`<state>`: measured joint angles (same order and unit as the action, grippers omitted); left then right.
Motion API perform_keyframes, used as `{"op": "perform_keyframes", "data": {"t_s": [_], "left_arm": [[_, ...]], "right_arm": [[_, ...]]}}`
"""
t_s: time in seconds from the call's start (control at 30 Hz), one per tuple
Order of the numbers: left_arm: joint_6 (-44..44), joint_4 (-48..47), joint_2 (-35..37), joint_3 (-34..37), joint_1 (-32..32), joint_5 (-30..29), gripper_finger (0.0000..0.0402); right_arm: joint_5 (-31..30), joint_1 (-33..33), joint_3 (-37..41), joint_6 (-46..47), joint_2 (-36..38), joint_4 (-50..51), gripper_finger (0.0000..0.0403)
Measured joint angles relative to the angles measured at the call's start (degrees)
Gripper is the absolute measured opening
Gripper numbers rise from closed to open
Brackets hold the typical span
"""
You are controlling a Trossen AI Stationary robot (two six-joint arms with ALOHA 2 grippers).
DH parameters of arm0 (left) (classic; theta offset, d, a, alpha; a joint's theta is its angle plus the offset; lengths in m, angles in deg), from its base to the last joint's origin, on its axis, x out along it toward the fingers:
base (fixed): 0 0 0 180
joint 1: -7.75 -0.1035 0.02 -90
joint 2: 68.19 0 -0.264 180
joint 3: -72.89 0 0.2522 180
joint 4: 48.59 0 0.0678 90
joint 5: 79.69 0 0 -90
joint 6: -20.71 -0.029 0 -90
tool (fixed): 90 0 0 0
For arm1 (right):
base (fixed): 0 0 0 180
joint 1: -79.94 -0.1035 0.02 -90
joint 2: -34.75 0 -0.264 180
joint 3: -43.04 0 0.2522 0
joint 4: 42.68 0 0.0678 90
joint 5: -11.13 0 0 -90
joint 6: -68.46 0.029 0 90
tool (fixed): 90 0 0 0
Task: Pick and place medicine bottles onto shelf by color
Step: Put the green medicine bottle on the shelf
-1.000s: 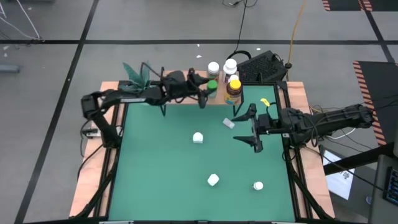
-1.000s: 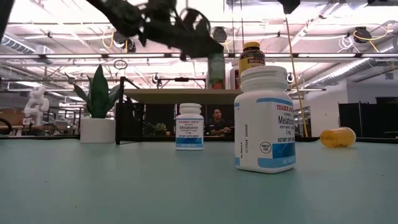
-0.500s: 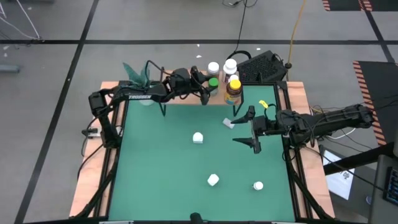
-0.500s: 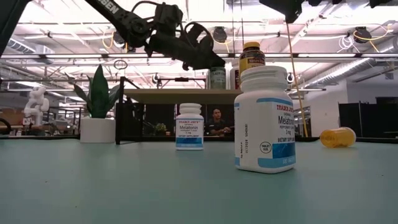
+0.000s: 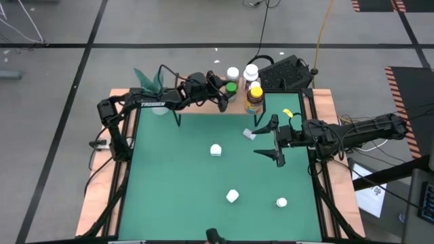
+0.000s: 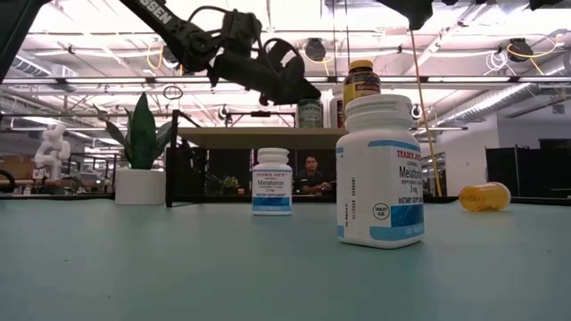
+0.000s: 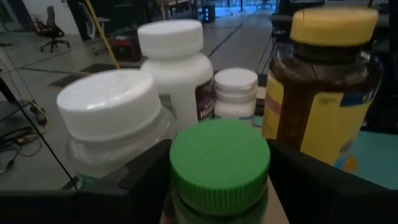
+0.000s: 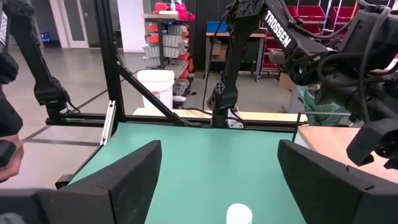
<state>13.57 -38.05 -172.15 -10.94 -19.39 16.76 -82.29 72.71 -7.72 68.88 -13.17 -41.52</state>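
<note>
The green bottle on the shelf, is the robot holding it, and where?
Probably not. The left gripper has a finger on each side of the green bottle, near its cap, but gaps show. The right gripper hangs open, holding nothing.

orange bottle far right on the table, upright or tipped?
Tipped. The low view shows the orange bottle lying on its side on the green table, long axis level, unlike the upright white bottle nearby.

Overhead, table-level, two wrist close-ups

Probably a robotics lab: taped concrete floor (image 5: 54, 135), parts-bin racks (image 8: 171, 31), ceiling ducting (image 6: 500, 89).
</note>
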Motion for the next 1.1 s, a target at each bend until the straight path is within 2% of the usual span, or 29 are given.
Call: {"op": "perform_keyframes", "data": {"t_s": [0.37, 0.53, 0.83, 1.0, 1.1], "left_arm": [[0.44, 0.56, 0.00, 0.00, 0.24, -0.01, 0.0338], [1.67, -0.42, 1.16, 0.07, 1.39, -0.40, 0.0358], [-0.17, -9.98, 8.91, 0.04, 6.38, -1.02, 0.0350], [-3.85, -17.02, 14.71, 0.00, 10.30, -7.10, 0.0337], [-4.64, -20.33, 15.01, -0.11, 12.09, -10.78, 0.0324]], "right_arm": [[0.02, 0.00, 0.00, 0.00, 0.00, 0.01, 0.0313], [0.07, 0.02, 0.00, 0.00, 0.00, 0.42, 0.0313], [0.22, 0.02, 0.00, 0.00, 0.00, 0.49, 0.0313], [0.20, 0.02, 0.00, 0.00, -0.02, 0.29, 0.0313], [0.26, 0.02, -0.02, 0.35, -0.02, -0.36, 0.0313]]}}
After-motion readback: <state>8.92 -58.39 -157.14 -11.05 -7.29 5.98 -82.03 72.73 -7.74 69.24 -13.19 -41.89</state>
